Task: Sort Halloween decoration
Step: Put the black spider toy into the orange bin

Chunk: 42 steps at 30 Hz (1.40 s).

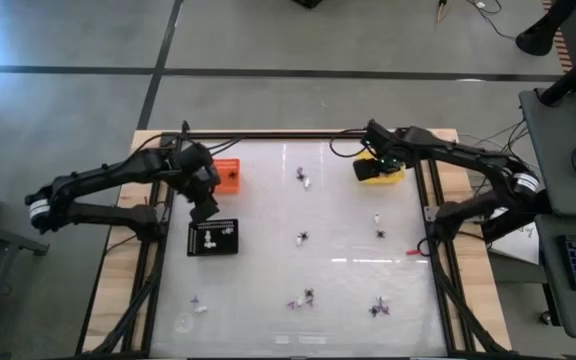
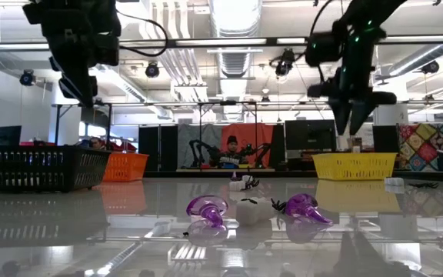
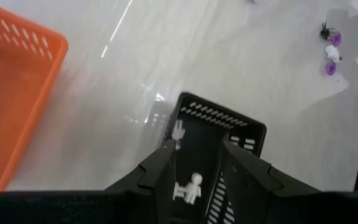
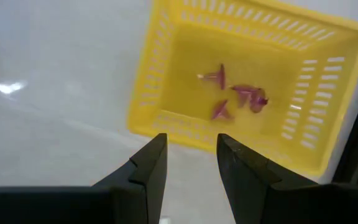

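So both arms are moving over their bins right now with nothing in hand. The right gripper (image 4: 188,163) hangs above the yellow tray (image 4: 166,121), fingers spread apart and empty, with a few purple trinkets (image 4: 244,96) already lying inside the tray. The left gripper (image 3: 197,171) is over the black tray (image 3: 241,124), jaws also apart and holding nothing, and there are little white figures (image 3: 191,186) sitting in that tray below it. The orange tray (image 1: 227,176) is just beside the left arm too. What's left of the Halloween decoration (image 1: 304,238) is scattered on the table (image 1: 268,300) between and in front of the arms: a couple near the middle, a pair by the far edge, and small clusters along the near edge. My guess is the middle piece is the next easy pick. It lies roughly between the two grippers, a bit closer to the left one, toward the table's centre from the black tray. These bits are too tiny to tell any long axis.
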Each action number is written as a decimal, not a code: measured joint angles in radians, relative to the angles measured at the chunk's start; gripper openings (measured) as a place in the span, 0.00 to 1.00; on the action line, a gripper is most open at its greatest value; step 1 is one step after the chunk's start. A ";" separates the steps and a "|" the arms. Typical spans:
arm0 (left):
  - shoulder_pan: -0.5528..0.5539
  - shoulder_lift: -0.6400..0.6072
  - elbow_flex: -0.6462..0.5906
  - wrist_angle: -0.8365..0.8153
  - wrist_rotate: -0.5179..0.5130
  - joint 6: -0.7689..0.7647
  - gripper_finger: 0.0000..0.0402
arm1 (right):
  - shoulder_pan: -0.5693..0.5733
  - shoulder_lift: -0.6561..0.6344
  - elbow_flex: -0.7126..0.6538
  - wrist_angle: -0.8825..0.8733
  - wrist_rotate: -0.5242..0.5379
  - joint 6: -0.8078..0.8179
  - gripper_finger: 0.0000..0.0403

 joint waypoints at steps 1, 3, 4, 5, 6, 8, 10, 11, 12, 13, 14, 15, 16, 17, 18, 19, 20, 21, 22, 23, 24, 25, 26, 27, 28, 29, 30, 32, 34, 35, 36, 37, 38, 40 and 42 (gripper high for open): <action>0.000 0.006 0.000 0.009 0.000 0.000 0.27 | 0.015 -0.021 0.000 0.000 0.000 0.022 0.32; 0.000 0.018 0.000 0.026 0.000 0.001 0.27 | 0.044 -0.059 0.000 0.000 -0.014 0.056 0.32; 0.000 0.023 0.000 0.028 0.000 0.001 0.27 | 0.062 -0.076 0.000 0.000 -0.024 0.078 0.33; 0.000 0.028 0.000 0.031 0.000 0.002 0.27 | 0.080 -0.092 0.000 0.000 -0.028 0.097 0.33; 0.000 0.031 0.000 0.039 0.000 0.007 0.27 | 0.099 -0.105 0.000 0.000 -0.032 0.113 0.33; 0.000 0.039 0.000 0.045 0.000 0.022 0.27 | 0.141 -0.126 0.000 0.001 -0.033 0.146 0.33; 0.000 0.047 0.000 0.054 0.000 0.038 0.27 | 0.183 -0.136 0.000 0.002 -0.035 0.167 0.33; 0.000 0.050 0.000 0.061 0.001 0.045 0.27 | 0.203 -0.137 0.000 0.002 -0.035 0.177 0.33; 0.000 0.054 0.000 0.064 0.001 0.051 0.26 | 0.222 -0.137 0.000 0.002 -0.034 0.186 0.33; 0.000 0.056 0.000 0.066 0.001 0.054 0.26 | 0.241 -0.136 0.000 0.002 -0.034 0.200 0.33; 0.000 0.057 0.000 0.073 0.001 0.057 0.25 | 0.259 -0.133 0.000 0.002 -0.033 0.212 0.33; 0.000 0.057 0.000 0.078 0.001 0.058 0.25 | 0.276 -0.129 0.000 0.002 -0.032 0.228 0.33; 0.000 0.057 0.000 0.079 0.000 0.062 0.24 | 0.295 -0.124 0.000 0.003 -0.032 0.242 0.33; 0.000 0.057 0.000 0.083 0.000 0.068 0.24 | 0.312 -0.115 0.000 0.005 -0.030 0.261 0.33; 0.000 0.057 0.000 0.092 0.001 0.074 0.23 | 0.330 -0.106 0.000 0.011 -0.023 0.281 0.33; 0.000 0.056 0.000 0.101 0.000 0.080 0.23 | 0.346 -0.094 0.000 0.021 -0.019 0.294 0.33; 0.000 0.056 0.000 0.109 0.000 0.084 0.22 | 0.361 -0.082 0.000 0.034 -0.018 0.304 0.33; 0.000 0.055 0.000 0.122 0.000 0.087 0.22 | 0.376 -0.069 0.000 0.050 -0.018 0.311 0.33; 0.000 0.055 0.000 0.138 0.001 0.088 0.22 | 0.392 -0.055 0.000 0.065 -0.017 0.322 0.33; 0.000 0.055 0.000 0.149 0.000 0.091 0.22 | 0.407 -0.040 0.000 0.081 -0.017 0.336 0.33; 0.000 0.055 0.000 0.155 0.001 0.095 0.21 | 0.424 -0.025 0.000 0.093 -0.017 0.347 0.33; 0.000 0.055 0.000 0.159 0.000 0.099 0.21 | 0.440 -0.011 0.000 0.100 -0.017 0.360 0.33; 0.000 0.055 0.000 0.161 0.001 0.102 0.21 | 0.458 0.004 0.000 0.103 -0.018 0.372 0.33; 0.000 0.055 0.000 0.161 0.001 0.105 0.21 | 0.474 0.019 0.000 0.104 -0.020 0.390 0.33; 0.000 0.055 0.000 0.159 0.001 0.106 0.21 | 0.492 0.032 0.000 0.104 -0.022 0.408 0.33; 0.000 0.055 0.000 0.159 0.001 0.106 0.21 | 0.510 0.045 0.000 0.100 -0.024 0.427 0.33; 0.000 0.055 0.000 0.159 0.001 0.107 0.21 | 0.528 0.057 0.000 0.095 -0.024 0.447 0.33; 0.000 0.055 0.000 0.154 0.001 0.124 0.21 | 0.561 0.080 0.000 0.078 -0.025 0.482 0.33; 0.000 0.055 0.000 0.147 0.001 0.138 0.21 | 0.592 0.100 0.000 0.041 -0.025 0.522 0.33; 0.000 0.055 0.000 0.147 0.001 0.141 0.21 | 0.607 0.109 0.000 0.015 -0.025 0.543 0.33; 0.000 0.055 0.000 0.146 0.001 0.146 0.21 | 0.622 0.117 0.000 -0.014 -0.025 0.564 0.33; 0.000 0.055 0.000 0.143 0.001 0.152 0.21 | 0.639 0.122 0.000 -0.045 -0.027 0.585 0.33; 0.000 0.055 0.000 0.139 0.001 0.157 0.21 | 0.655 0.128 0.000 -0.073 -0.029 0.603 0.33; 0.000 0.055 0.000 0.130 0.001 0.158 0.21 | 0.685 0.134 0.000 -0.122 -0.042 0.625 0.33; 0.000 0.055 0.000 0.130 0.001 0.163 0.21 | 0.711 0.135 0.000 -0.147 -0.044 0.639 0.33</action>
